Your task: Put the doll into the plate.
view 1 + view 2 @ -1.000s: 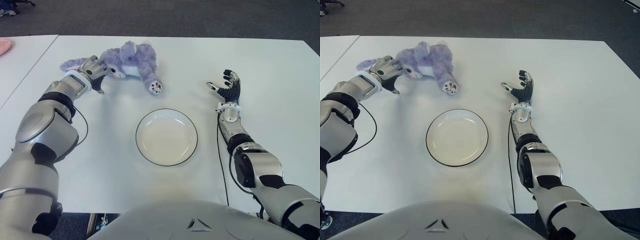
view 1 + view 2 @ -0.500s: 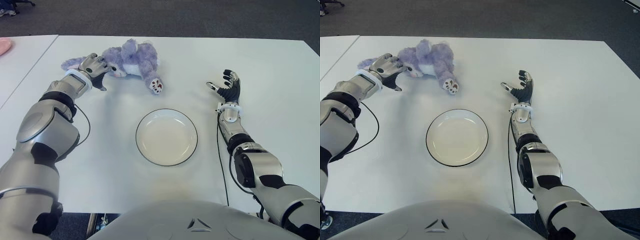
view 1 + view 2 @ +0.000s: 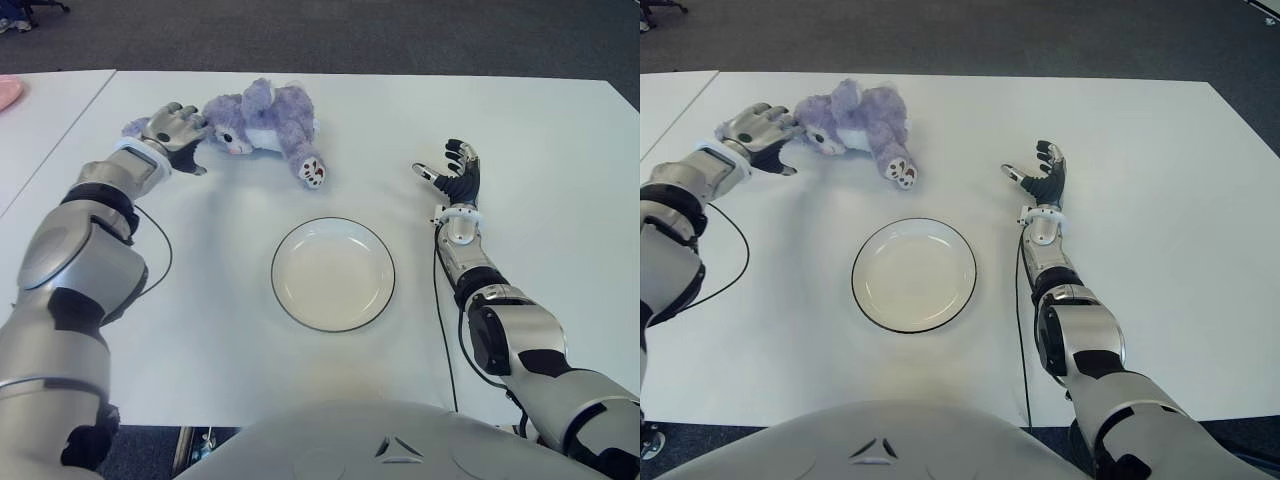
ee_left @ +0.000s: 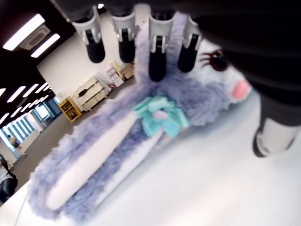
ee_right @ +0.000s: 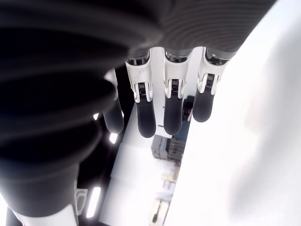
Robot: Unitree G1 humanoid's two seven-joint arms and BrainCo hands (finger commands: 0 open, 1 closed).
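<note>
1 purple doll (image 3: 262, 120) lies beyond the empty plate (image 3: 333, 273); the left hand (image 3: 173, 128) hovers over its ear, fingers spread, gripping nothing. The right hand (image 3: 455, 174) idles open right of the plate.

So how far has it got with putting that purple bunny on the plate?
Nothing is finished: the plate is bare. The left hand is at the doll's head, fingers open over its long ear, not yet gripping. The right hand shows open beside the plate on its right. Grasping, carrying and setting down all remain.
</note>
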